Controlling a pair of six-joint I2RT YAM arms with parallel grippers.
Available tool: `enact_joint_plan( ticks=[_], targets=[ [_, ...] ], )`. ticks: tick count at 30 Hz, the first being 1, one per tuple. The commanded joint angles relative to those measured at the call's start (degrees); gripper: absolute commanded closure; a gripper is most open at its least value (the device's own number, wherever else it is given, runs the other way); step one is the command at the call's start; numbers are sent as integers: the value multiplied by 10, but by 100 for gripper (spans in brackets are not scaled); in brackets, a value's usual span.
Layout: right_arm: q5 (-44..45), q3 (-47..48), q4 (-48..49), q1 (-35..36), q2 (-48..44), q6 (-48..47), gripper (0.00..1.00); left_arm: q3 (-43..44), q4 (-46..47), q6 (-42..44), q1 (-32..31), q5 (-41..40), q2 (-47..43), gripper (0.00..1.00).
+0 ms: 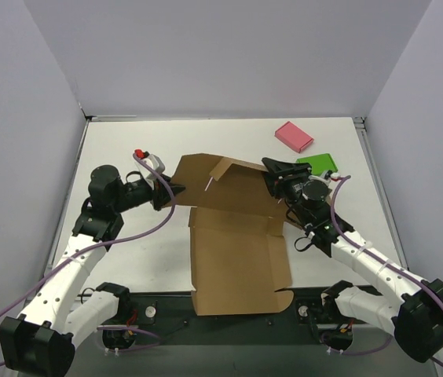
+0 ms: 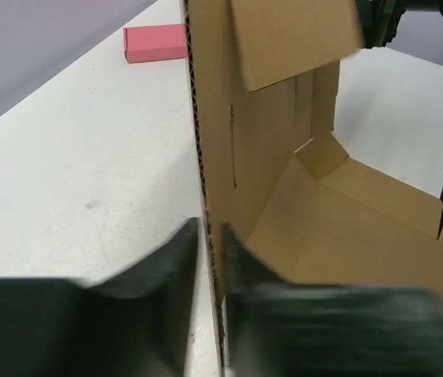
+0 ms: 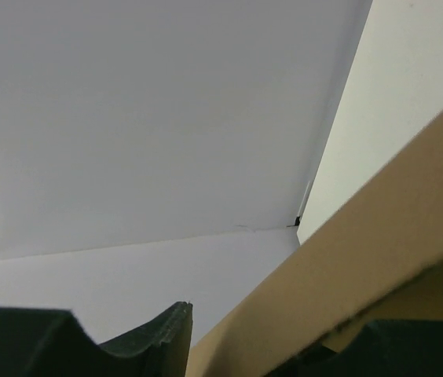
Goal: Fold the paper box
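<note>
One paper box, two grippers and two small blocks on one white table. The box is a single die-cut brown sheet at the middle of the table: its flat panel reaches the near edge between the two arm bases, while its far portion is raised, with one flap leaning over the top.

The left gripper meets the left end of the raised portion. In the left wrist view its two fingers stand one on each side of an upright corrugated wall, slightly open around that wall's edge.

The right gripper sits at the right end of the raised portion. In the right wrist view a cardboard panel passes between its two fingers; whether they press on it cannot be told.

One pink block lies near the far right corner. One green block lies just nearer along the right edge, just beside the right gripper and apart from the box.
</note>
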Motion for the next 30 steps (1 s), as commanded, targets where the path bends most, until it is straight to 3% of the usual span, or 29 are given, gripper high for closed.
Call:
enact_joint_plan(
  ticks=[1, 7, 9, 14, 18, 23, 30],
  targets=[
    [8, -4, 47, 8, -7, -9, 70, 4, 13, 1, -7, 5, -8, 54],
    [9, -17, 56, 11, -1, -8, 91, 4, 12, -6, -7, 1, -12, 33],
    [10, -21, 62, 13, 4, -13, 100, 7, 10, -8, -7, -12, -13, 30],
    [14, -37, 106, 16, 28, -50, 100, 3, 9, -17, -8, -106, -34, 28],
    [17, -51, 161, 23, 57, -84, 100, 12, -60, -48, -40, -207, -43, 29],
    [31, -64, 229, 45, 121, -97, 100, -6, -71, -152, -158, -370, -57, 32],
    [53, -68, 292, 69, 176, -105, 100, -57, -22, -259, -309, -499, -6, 34]
  ],
)
